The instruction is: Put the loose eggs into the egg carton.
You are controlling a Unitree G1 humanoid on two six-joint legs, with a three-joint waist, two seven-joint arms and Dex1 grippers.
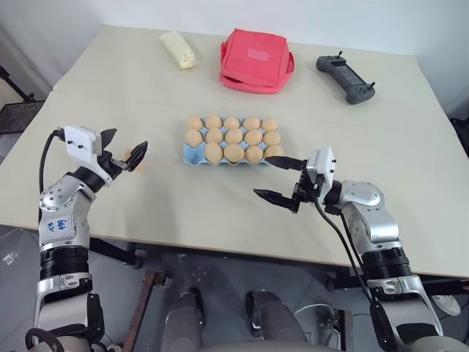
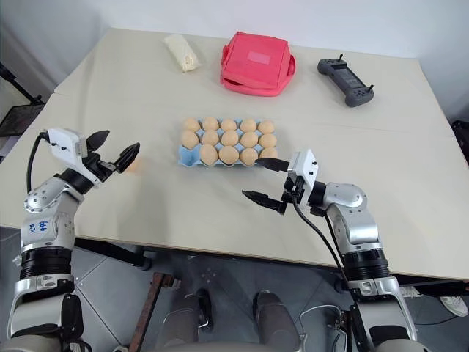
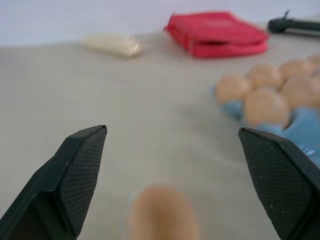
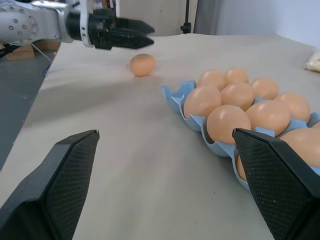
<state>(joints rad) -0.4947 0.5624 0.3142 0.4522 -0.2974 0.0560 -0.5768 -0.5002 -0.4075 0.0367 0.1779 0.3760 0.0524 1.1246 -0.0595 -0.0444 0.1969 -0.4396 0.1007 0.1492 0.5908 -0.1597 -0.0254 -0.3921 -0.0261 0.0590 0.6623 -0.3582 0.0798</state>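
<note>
Beneath the spread, empty left gripper (image 2: pixel 115 157) lies one loose egg (image 4: pixel 142 64) (on the table (image 1: pixel 146 213), apart from the egg carton (image 1: pixel 193 152)).

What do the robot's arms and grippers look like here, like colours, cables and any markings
Both arms are silver-grey metal with black ribbed bands. Each wrist carries a white box, and a black cable loops from it down the arm. The left gripper and right gripper each have two black, pointed fingers with cross-hatched inner pads. The left forearm bears a white label with blue handwriting.
</note>
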